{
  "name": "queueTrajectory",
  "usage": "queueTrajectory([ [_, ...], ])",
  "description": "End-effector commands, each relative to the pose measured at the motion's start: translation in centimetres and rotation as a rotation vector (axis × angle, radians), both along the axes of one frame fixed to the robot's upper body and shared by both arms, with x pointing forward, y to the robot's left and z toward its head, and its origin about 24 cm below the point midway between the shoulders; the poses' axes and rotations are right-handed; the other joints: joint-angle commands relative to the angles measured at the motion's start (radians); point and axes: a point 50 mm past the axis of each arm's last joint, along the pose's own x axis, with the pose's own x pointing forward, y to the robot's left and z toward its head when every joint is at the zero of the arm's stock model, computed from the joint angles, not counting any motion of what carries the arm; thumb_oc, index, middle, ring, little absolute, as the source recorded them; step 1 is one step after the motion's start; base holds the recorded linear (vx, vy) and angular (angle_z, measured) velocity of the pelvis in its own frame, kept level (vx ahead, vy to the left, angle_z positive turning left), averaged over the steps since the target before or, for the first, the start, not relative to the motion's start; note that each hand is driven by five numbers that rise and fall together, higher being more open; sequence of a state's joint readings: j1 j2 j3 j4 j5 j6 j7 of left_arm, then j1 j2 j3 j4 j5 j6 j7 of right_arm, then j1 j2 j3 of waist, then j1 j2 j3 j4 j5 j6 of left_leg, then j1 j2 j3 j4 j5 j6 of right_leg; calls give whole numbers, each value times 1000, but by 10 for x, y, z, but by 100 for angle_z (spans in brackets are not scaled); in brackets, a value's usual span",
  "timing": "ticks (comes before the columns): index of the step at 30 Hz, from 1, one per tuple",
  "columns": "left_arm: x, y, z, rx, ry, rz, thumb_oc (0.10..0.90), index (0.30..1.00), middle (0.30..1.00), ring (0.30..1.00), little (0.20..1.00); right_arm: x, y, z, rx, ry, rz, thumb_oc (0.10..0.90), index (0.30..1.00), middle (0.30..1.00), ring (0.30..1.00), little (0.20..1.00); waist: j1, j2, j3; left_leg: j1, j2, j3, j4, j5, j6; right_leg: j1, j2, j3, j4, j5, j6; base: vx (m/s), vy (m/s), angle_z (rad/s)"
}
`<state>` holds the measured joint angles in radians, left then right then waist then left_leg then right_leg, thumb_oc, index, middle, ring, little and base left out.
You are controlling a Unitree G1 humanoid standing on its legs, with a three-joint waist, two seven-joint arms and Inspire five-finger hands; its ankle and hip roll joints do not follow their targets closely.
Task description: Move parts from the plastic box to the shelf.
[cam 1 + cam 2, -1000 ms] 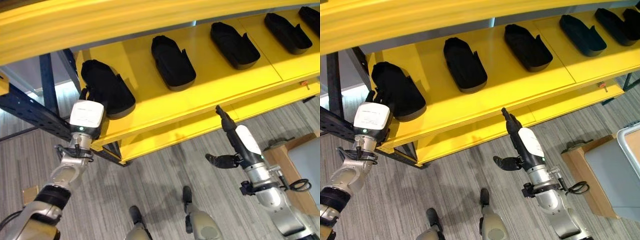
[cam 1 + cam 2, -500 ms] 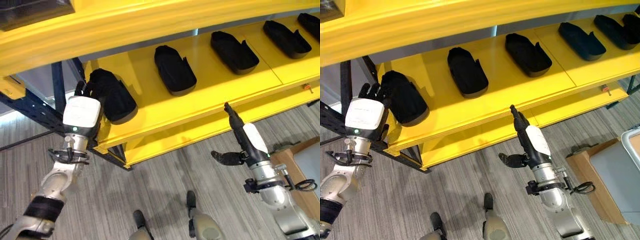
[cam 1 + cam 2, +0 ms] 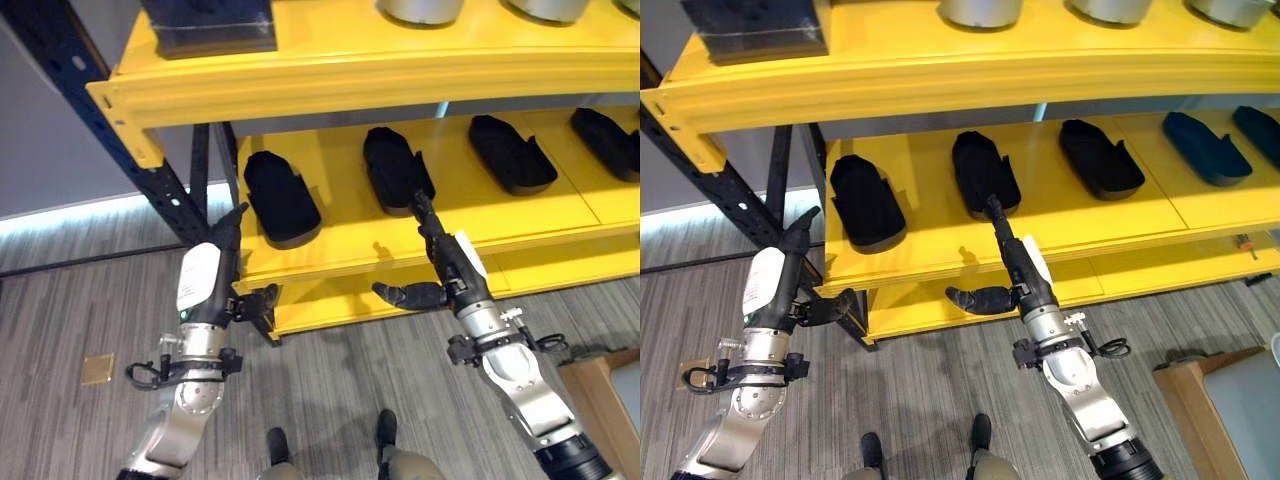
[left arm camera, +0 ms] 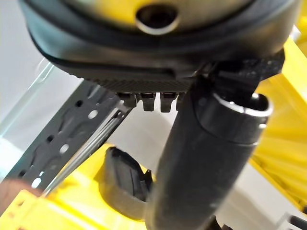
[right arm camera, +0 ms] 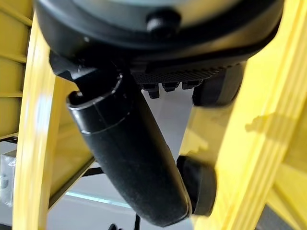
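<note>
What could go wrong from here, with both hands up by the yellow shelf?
The right hand points straight fingers over the yellow shelf's front edge at the second black part from the left; pushing forward could jam them against it. The left hand, open, sits beside the dark blue upright post and might clip it or nudge the leftmost black moulded part.

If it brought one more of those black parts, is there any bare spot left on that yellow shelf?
Yes. The parts sit in a spaced row, with bare yellow between the leftmost part and the second part, and between that and the third part. The front strip of the shelf is bare too. Toward the right end the parts lie closer.
</note>
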<state>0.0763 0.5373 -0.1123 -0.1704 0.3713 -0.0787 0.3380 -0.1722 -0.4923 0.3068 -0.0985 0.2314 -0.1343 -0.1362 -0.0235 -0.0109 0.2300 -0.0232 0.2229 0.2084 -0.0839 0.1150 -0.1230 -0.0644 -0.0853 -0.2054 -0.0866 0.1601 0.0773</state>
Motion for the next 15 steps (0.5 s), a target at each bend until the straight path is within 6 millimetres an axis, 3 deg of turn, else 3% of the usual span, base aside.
queueTrajectory([
  [1,3,-5,50,-6,-225,-122,900,1000,1000,1000,1000,12,15,51,151,-218,44,900,1000,1000,1000,1000,-6,-35,-4,20,8,-35,6,-17,-3,34,-40,30,41,-94,45,-56,-19,18],
  [15,-3,-15,50,-39,-178,-212,900,1000,1000,1000,1000,42,36,57,203,-174,13,900,1000,1000,1000,1000,60,-42,62,-60,-15,-91,13,4,7,-3,-64,-23,50,-80,51,-16,-3,13],
])
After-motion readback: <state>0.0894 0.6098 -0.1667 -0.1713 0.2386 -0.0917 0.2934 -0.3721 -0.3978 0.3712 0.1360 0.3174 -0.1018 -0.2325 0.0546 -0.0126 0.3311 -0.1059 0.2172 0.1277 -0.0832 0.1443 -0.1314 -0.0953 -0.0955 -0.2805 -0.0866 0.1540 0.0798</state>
